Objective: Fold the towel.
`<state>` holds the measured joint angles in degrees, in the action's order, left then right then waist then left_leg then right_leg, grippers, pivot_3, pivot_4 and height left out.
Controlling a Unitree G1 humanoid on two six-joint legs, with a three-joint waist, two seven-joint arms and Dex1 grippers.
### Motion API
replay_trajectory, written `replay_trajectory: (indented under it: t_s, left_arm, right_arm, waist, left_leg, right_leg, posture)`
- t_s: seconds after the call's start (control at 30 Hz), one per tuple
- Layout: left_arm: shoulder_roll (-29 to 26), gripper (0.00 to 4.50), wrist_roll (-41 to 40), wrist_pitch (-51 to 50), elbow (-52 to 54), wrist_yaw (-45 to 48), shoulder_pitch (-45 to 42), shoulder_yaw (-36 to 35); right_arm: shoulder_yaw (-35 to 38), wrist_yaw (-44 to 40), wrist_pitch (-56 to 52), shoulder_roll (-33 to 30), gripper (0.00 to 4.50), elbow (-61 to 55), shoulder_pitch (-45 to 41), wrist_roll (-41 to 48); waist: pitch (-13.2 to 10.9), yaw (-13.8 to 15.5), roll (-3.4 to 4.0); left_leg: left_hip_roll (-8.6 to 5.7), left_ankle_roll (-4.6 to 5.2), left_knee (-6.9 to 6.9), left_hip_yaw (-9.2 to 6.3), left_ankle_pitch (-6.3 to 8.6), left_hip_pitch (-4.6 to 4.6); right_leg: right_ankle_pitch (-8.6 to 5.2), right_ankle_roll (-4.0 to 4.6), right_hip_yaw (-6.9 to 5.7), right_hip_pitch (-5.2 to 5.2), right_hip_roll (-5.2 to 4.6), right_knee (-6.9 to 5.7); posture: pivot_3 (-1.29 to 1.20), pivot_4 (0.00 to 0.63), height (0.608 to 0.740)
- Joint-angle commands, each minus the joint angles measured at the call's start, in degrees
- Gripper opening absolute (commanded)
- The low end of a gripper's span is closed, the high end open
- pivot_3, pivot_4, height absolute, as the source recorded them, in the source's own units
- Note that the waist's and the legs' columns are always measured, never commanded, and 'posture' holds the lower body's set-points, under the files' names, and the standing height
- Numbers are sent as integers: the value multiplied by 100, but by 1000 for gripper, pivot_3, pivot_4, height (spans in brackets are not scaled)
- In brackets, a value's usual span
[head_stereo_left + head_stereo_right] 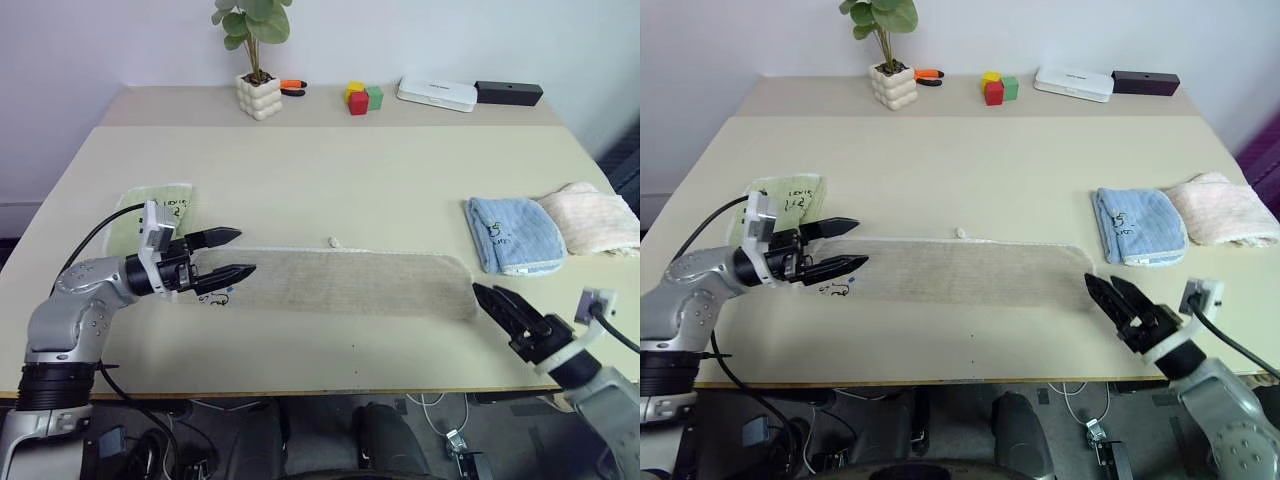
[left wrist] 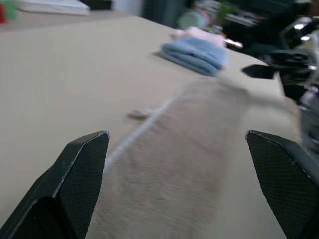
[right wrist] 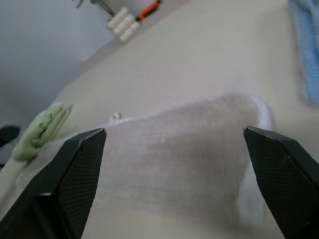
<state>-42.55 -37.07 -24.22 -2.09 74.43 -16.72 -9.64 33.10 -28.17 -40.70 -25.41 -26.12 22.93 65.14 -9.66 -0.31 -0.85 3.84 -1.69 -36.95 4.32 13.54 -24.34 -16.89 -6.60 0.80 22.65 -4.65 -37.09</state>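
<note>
Beige table [image 1: 330, 170]: towel [image 1: 350, 283], blue towel [image 1: 512, 235], green towel [image 1: 152, 212].

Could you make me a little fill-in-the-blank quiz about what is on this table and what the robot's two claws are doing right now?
1. The beige-brown towel lies as a long strip on the ____.
2. Both the left gripper and the right gripper have their fingers ____.
3. The folded towel right beside the cream one is light ____.
4. Beside the red block stands a ____ block.

Missing words: table; open; blue; green
</note>
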Motion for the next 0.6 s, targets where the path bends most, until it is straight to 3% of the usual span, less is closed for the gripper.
replay_trajectory:
  t_s: [0.03, 0.2, 0.47, 0.6]
  left_arm:
    - [-119, 4500, 182, 385, -314, 493, -174, 93]
    - [9, 4500, 388, 748, -620, 698, -483, 242]
    - [27, 4500, 368, 635, -567, 714, -448, 225]
    - [54, 4500, 363, 631, -528, 667, -393, 211]
  right_arm:
    - [97, 363, -114, 184, 4475, -448, 480, 433]
    - [-111, 996, -267, 338, 4475, -570, 685, 631]
    - [71, 1504, -181, 383, 4475, -291, 674, 983]
    - [147, 1516, -21, 423, 4475, -96, 807, 753]
  waist:
    - [0, 99, 0]
    - [-1, 267, -3]
    - [-1, 270, -3]
    - [0, 272, -3]
  left_leg:
    - [0, 0, 6, -6, 0, 0]
    - [0, 1, 13, -21, 0, -14]
    - [0, 2, 15, -40, 1, -16]
    - [0, 2, 15, -49, 0, -16]
  right_leg:
    - [-5, 8, -6, 0, 1, 0]
    - [-19, 28, -23, 5, 2, 2]
    - [-22, 28, -39, 1, 6, 0]
    - [-25, 29, -49, -7, 6, 1]
  posture:
    - [0, 150, 740]
    - [0, 150, 740]
    - [0, 150, 740]
    - [0, 150, 740]
